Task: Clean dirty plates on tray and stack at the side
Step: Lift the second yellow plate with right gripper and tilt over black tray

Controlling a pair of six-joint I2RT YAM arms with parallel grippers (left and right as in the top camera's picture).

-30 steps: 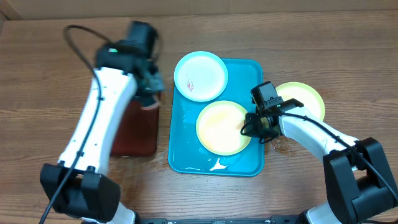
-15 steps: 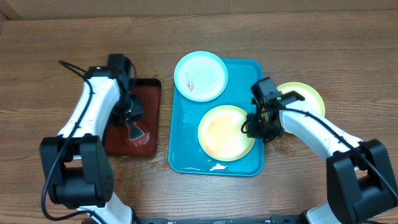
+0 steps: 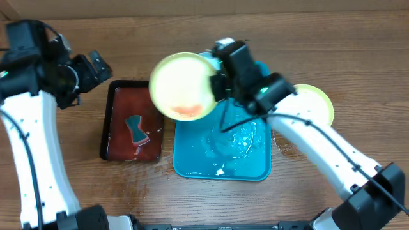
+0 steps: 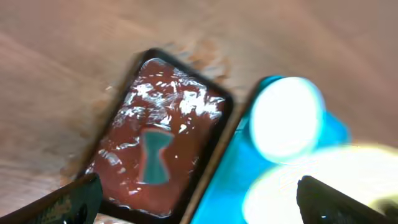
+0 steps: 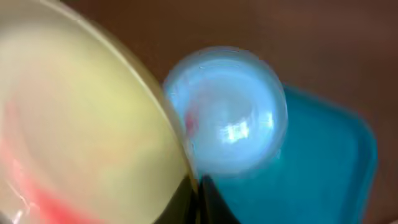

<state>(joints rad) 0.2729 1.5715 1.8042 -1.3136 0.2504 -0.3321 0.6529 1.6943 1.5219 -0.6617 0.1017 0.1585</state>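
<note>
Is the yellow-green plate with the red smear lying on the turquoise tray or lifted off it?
Lifted off: the right gripper holds the plate by its rim, past the tray's left edge.

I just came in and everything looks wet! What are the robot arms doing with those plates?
The right gripper holds a smeared yellow-green plate up in the air, over the left edge of the turquoise tray. A pale blue plate sits at the tray's far corner. A second yellow-green plate lies on the table, right of the tray. The left gripper hangs open and empty near the reddish-brown tray.
</note>
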